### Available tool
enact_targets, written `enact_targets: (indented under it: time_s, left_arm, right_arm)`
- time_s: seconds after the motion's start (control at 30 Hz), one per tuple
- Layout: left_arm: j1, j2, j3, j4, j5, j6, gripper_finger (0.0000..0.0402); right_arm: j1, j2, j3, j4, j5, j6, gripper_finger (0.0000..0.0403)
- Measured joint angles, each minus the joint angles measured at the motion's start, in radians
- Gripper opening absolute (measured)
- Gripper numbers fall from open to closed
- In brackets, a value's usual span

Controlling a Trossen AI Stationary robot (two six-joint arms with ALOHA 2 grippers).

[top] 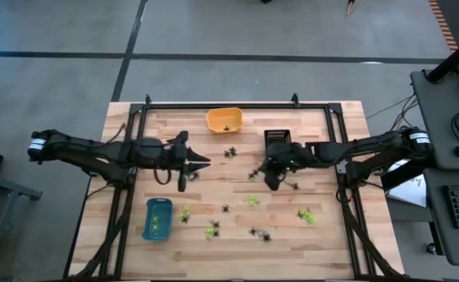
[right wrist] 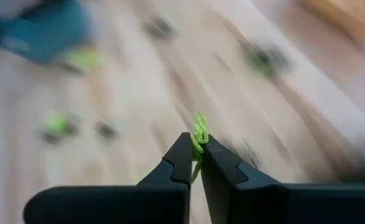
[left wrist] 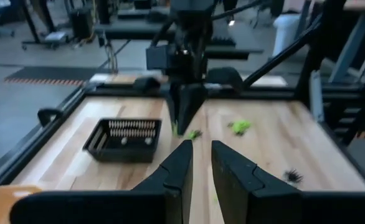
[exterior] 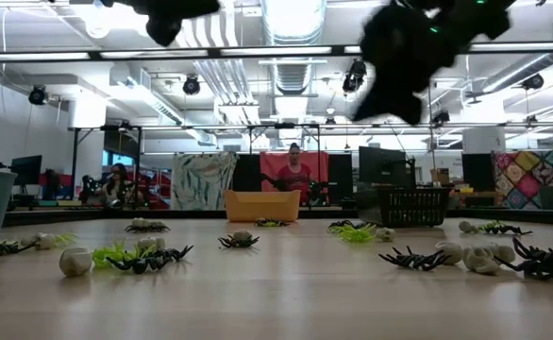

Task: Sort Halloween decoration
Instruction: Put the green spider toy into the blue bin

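Right end effector (right wrist: 196, 163) pinched shut on a lime-green trinket (right wrist: 199, 134), piece sticks out past the fingertips, lifted clear of the bench (top: 331, 243). In the high view the right end effector (top: 272, 182) sits centre-right of frame, just below the black tray (top: 277, 138). Left end effector (top: 202, 163) hangs left of centre, fingers narrow with a slim gap, nothing between them in the left wrist view; moving.

Key relation: blue tray (top: 157, 218) at lower left of the high view already has lime-green bits inside, so judged drop-off for the held piece. It lies down and left from the right end effector, well apart, across the middle of the bench. Left arm is nearer that tray, but the right arm has the piece. Tray's long axis runs top-to-bottom in the frame, so a crossways approach meets its long side.

Rest of the decoration: loose on the bench, mostly lower half of the high view. Lime-green ones (top: 306, 214) lower right and near the blue tray, black spiders (top: 260, 233) bottom centre and mid-bench (top: 231, 152). Orange tray (top: 224, 119) at top centre holds something small, can't tell what.

Risk: thin grip on the trinket, could slip in transit.
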Motion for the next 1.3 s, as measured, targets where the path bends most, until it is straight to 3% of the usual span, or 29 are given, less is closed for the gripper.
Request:
enact_targets:
  time_s: [0.13,0.27,0.4,0.57,0.77,1.3]
  left_arm:
    - [-0.023,-0.069,-0.006,0.001,0.000,-0.020,0.0043]
    - [-0.029,-0.132,-0.012,0.000,0.000,-0.037,0.0043]
    - [-0.029,-0.194,-0.013,0.001,-0.001,-0.045,0.0043]
    - [-0.029,-0.275,-0.014,-0.014,-0.001,-0.046,0.0043]
    - [-0.029,-0.374,-0.014,-0.081,-0.001,-0.068,0.0043]
    - [-0.029,-0.485,-0.061,-0.110,-0.002,-0.094,0.0043]
  right_arm:
    - [0.000,0.127,0.035,0.298,-0.082,-0.173,0.0013]
    - [0.000,0.297,0.160,0.398,-0.087,-0.322,0.0013]
    - [0.000,0.476,0.342,0.400,-0.094,-0.415,0.0013]
    - [0.000,0.674,0.549,0.400,-0.233,-0.458,0.0013]
    - [0.000,0.864,0.750,0.400,-0.271,-0.481,0.0013]
    - [0.000,1.104,1.017,0.396,-0.300,-0.501,0.0012]
